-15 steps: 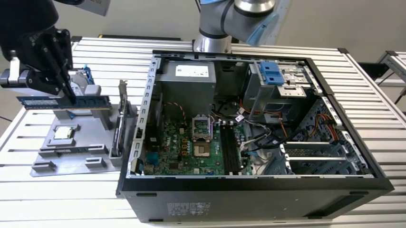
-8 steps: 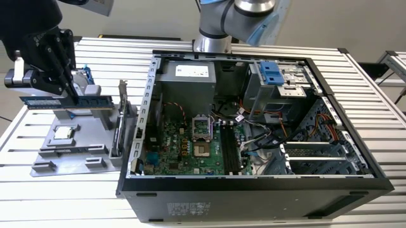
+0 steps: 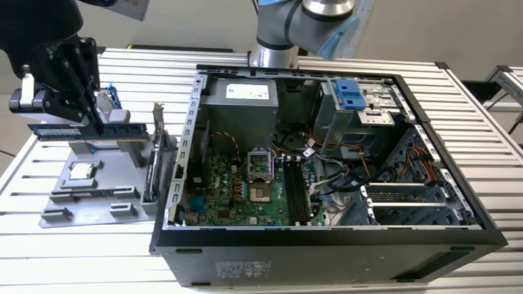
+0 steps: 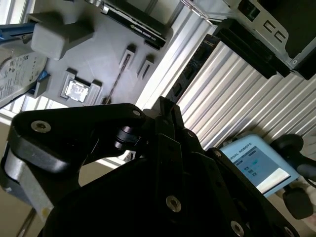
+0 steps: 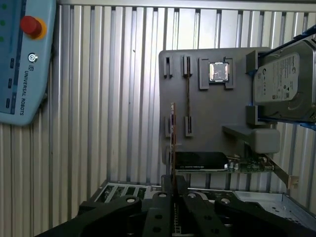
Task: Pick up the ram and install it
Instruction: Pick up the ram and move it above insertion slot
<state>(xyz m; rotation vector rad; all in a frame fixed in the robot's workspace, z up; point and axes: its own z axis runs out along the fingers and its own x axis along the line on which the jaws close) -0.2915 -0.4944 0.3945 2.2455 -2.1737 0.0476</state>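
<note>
We see the gripper (image 3: 97,127) at the exterior view's left, fingers (image 5: 181,190) pinched nearly shut w/ the ram (image 3: 86,131) clamped between them, the gap no wider than the board's thickness. The grip sits approx. mid-length of the stick. In the exterior view the ram's long axis runs level, left to right. The board stands on edge w/ its flat chip side toward the camera, one end pointing to that view's left, the other toward the open PC case (image 3: 327,236). It hangs over the grey fixture tray (image 3: 98,196), apart from the tray's surface as far as we can tell. In the first wrist view we look along the board's thin edge: a narrow line running out from betw. the fingers across the tray's edge. In the second wrist view the ram (image 4: 195,64) is a dark strip beyond the gripper's black links. On the tray sit a CPU (image 5: 218,71) in its pocket, a hard drive (image 5: 281,84) in a blue frame & an expansion card (image 5: 222,162) w/ metal bracket, all apart from the ram. The case lies just right of the tray, motherboard (image 3: 237,190) exposed, long black slots (image 3: 294,193) beside the CPU socket. A teach pendant (image 5: 24,59) lies on the ribbed table (image 3: 457,104), well apart from the tray.
</note>
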